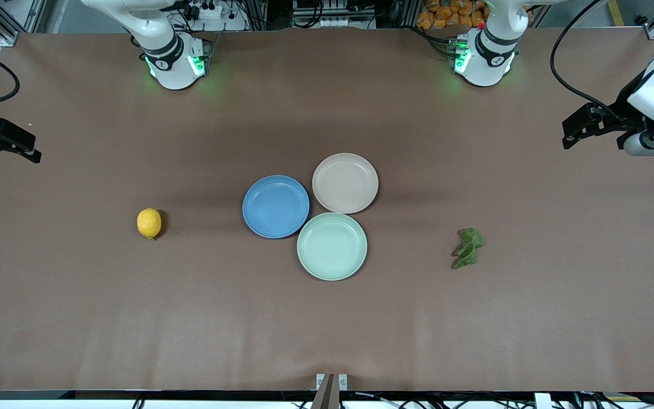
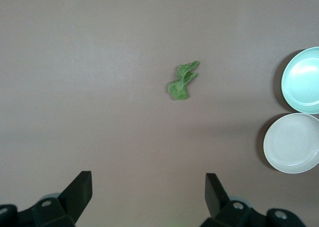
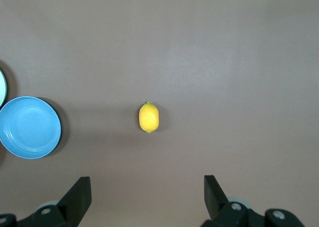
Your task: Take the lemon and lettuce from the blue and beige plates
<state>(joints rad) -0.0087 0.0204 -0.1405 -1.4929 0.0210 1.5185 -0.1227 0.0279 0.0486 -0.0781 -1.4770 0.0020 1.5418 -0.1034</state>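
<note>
The lemon (image 1: 149, 222) lies on the bare brown table toward the right arm's end, apart from the empty blue plate (image 1: 276, 206). The lettuce (image 1: 468, 247) lies on the bare table toward the left arm's end, apart from the empty beige plate (image 1: 345, 183). My right gripper (image 1: 17, 145) hangs open and empty over the table's right-arm end; its wrist view shows the lemon (image 3: 148, 117) and the blue plate (image 3: 29, 127). My left gripper (image 1: 579, 128) hangs open and empty over the left-arm end; its wrist view shows the lettuce (image 2: 183, 81) and the beige plate (image 2: 293, 143).
An empty mint-green plate (image 1: 332, 246) touches the blue and beige plates and sits nearer to the front camera than both; it also shows in the left wrist view (image 2: 304, 80). The arm bases stand along the table's robot edge.
</note>
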